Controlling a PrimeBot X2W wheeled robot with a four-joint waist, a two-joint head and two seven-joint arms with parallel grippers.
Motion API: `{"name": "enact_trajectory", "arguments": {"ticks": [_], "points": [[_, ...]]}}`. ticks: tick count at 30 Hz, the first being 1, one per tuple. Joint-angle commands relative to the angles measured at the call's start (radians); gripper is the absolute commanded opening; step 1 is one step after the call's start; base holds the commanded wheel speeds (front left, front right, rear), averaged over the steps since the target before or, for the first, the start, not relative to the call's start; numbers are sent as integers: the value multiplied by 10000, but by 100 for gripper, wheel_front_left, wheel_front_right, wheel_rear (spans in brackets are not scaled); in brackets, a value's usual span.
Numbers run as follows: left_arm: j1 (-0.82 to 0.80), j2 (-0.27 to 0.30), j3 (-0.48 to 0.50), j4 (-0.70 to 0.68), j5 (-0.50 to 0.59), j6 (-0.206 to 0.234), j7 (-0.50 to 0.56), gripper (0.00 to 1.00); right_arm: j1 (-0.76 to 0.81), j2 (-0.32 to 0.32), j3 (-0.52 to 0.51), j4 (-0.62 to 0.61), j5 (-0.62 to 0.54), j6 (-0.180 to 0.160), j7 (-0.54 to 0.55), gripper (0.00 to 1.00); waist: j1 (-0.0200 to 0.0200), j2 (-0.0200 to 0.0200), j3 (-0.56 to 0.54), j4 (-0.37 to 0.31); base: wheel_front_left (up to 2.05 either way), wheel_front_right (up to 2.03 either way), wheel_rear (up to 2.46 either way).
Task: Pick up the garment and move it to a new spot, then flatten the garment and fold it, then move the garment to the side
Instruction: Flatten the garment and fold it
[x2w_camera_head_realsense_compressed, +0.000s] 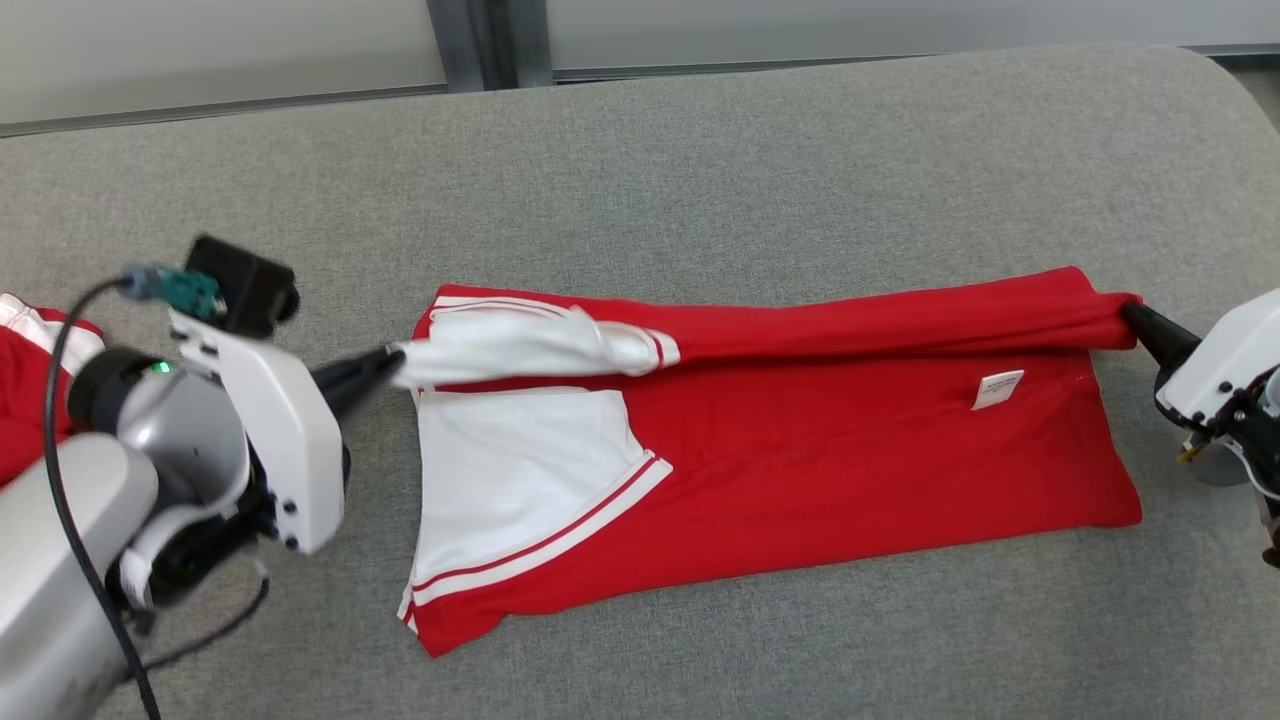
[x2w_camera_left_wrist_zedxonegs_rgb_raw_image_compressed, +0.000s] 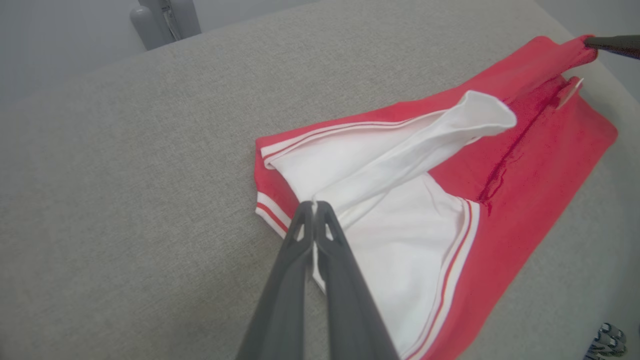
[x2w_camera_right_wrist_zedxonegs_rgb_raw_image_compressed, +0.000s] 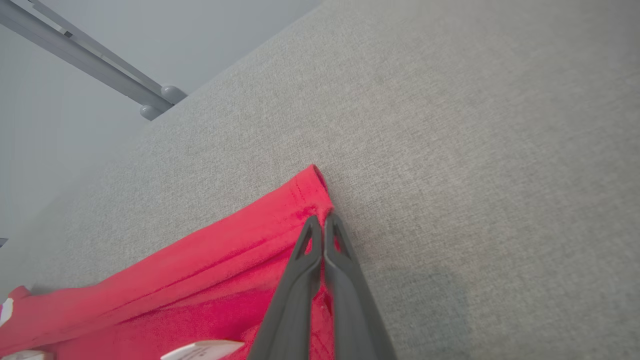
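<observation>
A: Where is the red garment (x2w_camera_head_realsense_compressed: 800, 440) lying?

B: It is stretching between both grippers on the grey cushion (x2w_camera_head_realsense_compressed: 700, 150). The left gripper (x2w_camera_head_realsense_compressed: 393, 366) is pinching its white fabric at the fingertips; the right gripper (x2w_camera_head_realsense_compressed: 1132, 312) is pinching a red corner.

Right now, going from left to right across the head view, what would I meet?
Second red garment → left fingers → white sleeve of the red shirt → white label → right fingers.
</observation>
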Motion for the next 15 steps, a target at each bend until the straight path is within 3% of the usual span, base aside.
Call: {"name": "enact_trajectory", "arguments": {"ticks": [1,8,15], "points": [[445,187,43,-470,-74,292,-86,0,292,-162,43,-168,84,-7,-101,0,0,0,10,17,0,0,0],[2018,730,17,-1910,-271,1269,-438,0,1190,-193,153,-720,151,-7,-234,0,0,0,-2,1,0,0,0],[3182,575,-36,-2060,-647,1605,-1021,0,1779,-53,11,-798,251,-5,-246,0,0,0,-62,24,0,0,0]]}}
